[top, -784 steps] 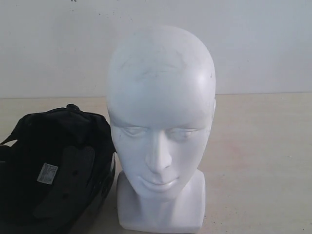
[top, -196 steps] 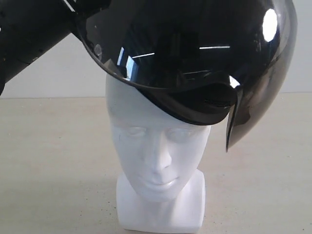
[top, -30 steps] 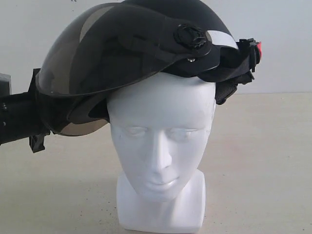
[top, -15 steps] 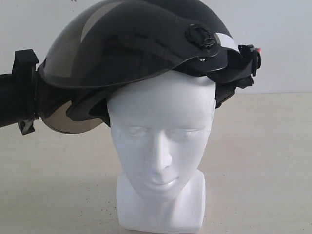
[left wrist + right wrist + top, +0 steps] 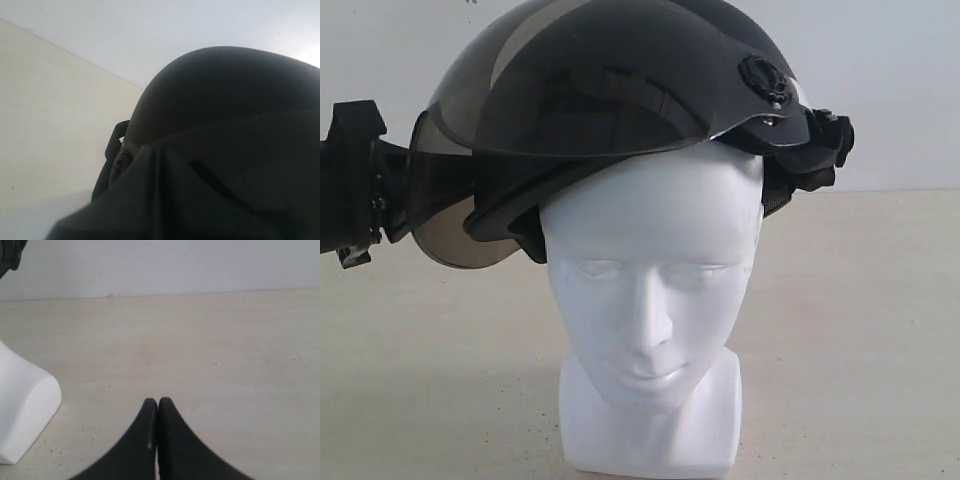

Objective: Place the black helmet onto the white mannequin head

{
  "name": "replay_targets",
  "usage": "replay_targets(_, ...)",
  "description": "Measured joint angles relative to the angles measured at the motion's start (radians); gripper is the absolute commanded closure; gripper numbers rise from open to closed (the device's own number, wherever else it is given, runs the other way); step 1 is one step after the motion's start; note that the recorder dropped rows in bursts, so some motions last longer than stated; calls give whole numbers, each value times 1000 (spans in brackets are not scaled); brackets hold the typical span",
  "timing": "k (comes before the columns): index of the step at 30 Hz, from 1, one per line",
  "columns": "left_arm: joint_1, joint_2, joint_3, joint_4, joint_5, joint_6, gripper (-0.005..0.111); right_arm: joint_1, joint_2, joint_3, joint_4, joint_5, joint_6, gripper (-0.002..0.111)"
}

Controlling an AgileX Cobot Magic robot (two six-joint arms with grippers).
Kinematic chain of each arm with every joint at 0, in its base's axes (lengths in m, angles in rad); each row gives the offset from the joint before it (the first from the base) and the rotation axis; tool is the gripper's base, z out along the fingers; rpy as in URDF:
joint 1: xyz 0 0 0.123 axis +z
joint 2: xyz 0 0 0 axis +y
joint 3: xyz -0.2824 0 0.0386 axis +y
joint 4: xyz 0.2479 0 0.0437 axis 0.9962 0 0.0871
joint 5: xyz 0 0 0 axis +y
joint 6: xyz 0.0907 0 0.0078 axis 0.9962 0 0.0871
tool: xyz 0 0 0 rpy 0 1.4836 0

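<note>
Pale table carries the white mannequin head. The black helmet perches on its crown, visor sideways toward the left pincer, whose grip I cannot tell. The right pincer hangs pressed together, empty. Turning the visor frontward and settling it evenly looks wise.

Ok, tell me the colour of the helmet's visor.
Smoky brown tint on the helmet visor, clearest in the exterior view.
</note>
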Motion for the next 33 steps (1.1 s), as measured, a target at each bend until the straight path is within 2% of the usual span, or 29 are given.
replay_targets(9,4,-1,0,37,-3,0,102,0,0,0,0,0,0,109)
replay_targets(17,122,-1,0,65,-243,-76,102,0,0,0,0,0,0,109)
replay_targets(19,126,-2,0,65,-261,-79,102,0,0,0,-5,-6,-8,109)
replay_targets(29,144,-2,0,91,-279,-106,102,0,0,0,-44,-318,-28,109)
replay_targets(33,179,-2,0,102,-317,-113,102,0,0,0,54,-522,117,109)
